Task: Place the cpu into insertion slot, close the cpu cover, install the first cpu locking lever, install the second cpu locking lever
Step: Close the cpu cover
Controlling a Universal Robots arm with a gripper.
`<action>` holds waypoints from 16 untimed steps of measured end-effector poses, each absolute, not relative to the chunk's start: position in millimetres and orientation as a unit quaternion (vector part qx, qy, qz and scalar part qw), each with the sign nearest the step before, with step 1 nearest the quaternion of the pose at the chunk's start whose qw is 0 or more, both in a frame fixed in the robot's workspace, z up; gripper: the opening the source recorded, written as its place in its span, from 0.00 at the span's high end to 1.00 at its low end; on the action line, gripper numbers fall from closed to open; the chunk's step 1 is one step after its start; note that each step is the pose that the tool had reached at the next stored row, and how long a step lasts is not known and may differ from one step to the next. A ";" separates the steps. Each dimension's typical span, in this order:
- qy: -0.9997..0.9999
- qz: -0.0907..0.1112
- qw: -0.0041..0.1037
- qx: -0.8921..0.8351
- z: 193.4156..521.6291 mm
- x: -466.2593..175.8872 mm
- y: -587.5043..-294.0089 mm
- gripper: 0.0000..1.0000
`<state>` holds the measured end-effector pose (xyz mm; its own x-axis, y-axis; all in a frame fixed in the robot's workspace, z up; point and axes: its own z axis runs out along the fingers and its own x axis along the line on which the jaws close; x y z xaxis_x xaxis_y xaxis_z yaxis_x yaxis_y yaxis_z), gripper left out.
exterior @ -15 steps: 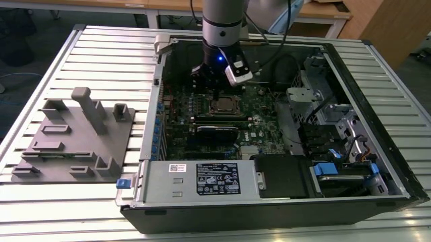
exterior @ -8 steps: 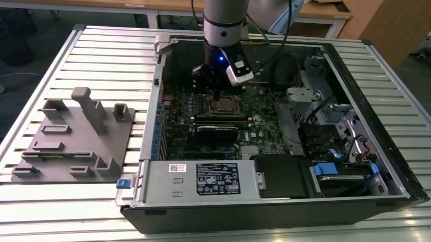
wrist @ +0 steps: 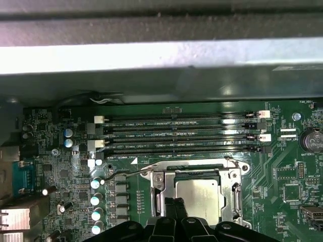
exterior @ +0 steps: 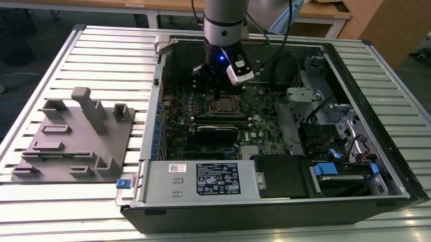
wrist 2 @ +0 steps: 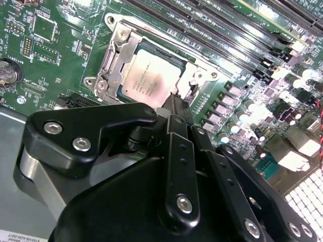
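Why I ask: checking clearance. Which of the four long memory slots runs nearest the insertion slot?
The long slot lying right alongside the insertion slot, just past its silver rim; the other three run parallel beyond it, each farther off.

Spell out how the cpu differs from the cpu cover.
The cpu is a solid square with a dull grey top; the cpu cover is an open frame with a square cut-out. The cpu is smaller and sits within the cover's cut-out. Both are silver-grey metal and lie flat.
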<state>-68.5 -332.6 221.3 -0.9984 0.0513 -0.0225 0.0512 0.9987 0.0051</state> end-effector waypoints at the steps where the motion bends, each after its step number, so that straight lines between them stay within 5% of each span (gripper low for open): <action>1: 1.000 0.002 0.011 0.026 222.1 -68.6 -332.6 0.90; 16: 1.000 0.002 0.011 0.026 222.5 -56.3 -332.6 0.90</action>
<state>-56.3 -332.6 222.5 -0.9984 0.0512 -0.0224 0.0511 0.9987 0.0051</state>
